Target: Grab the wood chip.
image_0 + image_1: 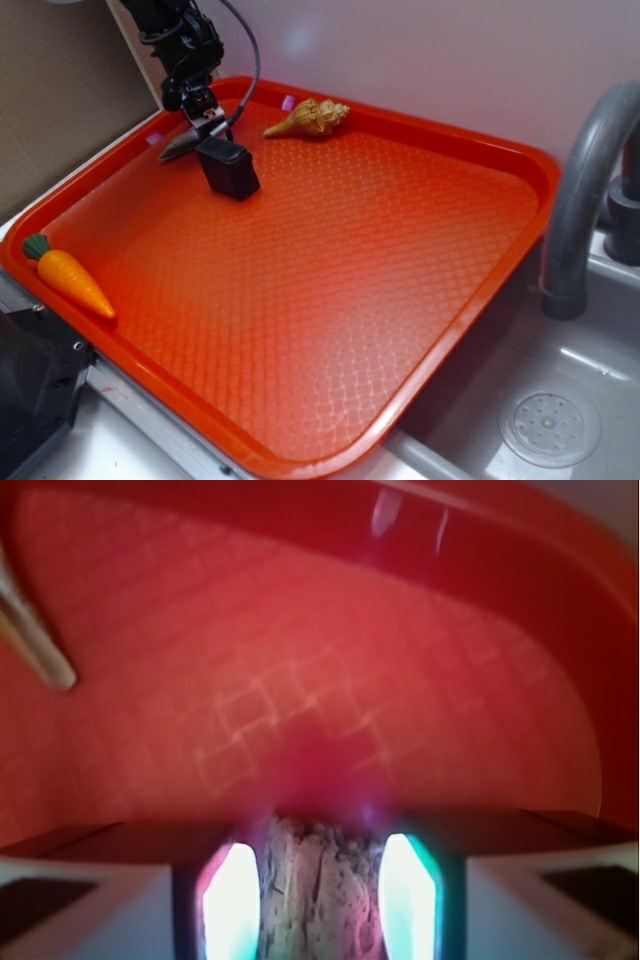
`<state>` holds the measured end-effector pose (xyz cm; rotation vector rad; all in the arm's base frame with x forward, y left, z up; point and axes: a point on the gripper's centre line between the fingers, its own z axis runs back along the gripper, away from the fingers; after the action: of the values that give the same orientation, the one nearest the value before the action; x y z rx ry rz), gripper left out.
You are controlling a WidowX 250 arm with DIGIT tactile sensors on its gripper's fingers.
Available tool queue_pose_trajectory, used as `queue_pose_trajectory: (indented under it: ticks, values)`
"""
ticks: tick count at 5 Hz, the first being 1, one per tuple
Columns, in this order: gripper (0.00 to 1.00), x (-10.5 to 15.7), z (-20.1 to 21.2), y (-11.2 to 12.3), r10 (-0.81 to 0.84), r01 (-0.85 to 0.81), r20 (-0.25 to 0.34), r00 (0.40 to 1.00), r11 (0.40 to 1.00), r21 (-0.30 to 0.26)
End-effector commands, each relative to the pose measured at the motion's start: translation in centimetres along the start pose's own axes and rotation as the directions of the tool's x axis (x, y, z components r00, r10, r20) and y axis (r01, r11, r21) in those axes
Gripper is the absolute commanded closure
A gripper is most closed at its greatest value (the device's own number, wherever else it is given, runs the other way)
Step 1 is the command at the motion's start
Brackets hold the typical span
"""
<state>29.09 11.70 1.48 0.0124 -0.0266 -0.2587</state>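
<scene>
My end effector [203,122] sits at the tray's far-left corner, about 10 o'clock on the red tray [480,150]. The wrist view shows the wood chip [318,890] lying lengthwise between my two fingers [232,905], rough grey-brown grain filling the gap. The pads look pressed against both its sides, so I read the end effector as closed on the chip. In the exterior view the chip's pointed end juts out toward 9 o'clock, just above the tray floor; whether it is touching the floor I cannot tell.

Black block [229,166] stands just beside my fingers, at 5 o'clock from them. Seashell [308,118] lies near the back rim, at 3 o'clock from me. Toy carrot [70,278] is well apart, at the tray's near-left rim. A pale stick-like shape at the left edge of the wrist view is too blurred to name.

Step in hand, as I judge it: secure the grip, then lift. Keep pressure even on the flat sliver so it does not pivot. Rise straight up, away from the block. Watch the overhanging pointed end for droop.
</scene>
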Motion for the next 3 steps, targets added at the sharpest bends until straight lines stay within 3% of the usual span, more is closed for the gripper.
queue_pose_trajectory:
  ticks: [1,3]
  values:
    - [1.0,0.2,7.5,-2.4,0.097,-0.099,0.047,0.994,0.995,0.034]
    - [1.0,-1.3,16.6,-8.0,0.162,-0.167,0.134,0.978,0.985,0.033]
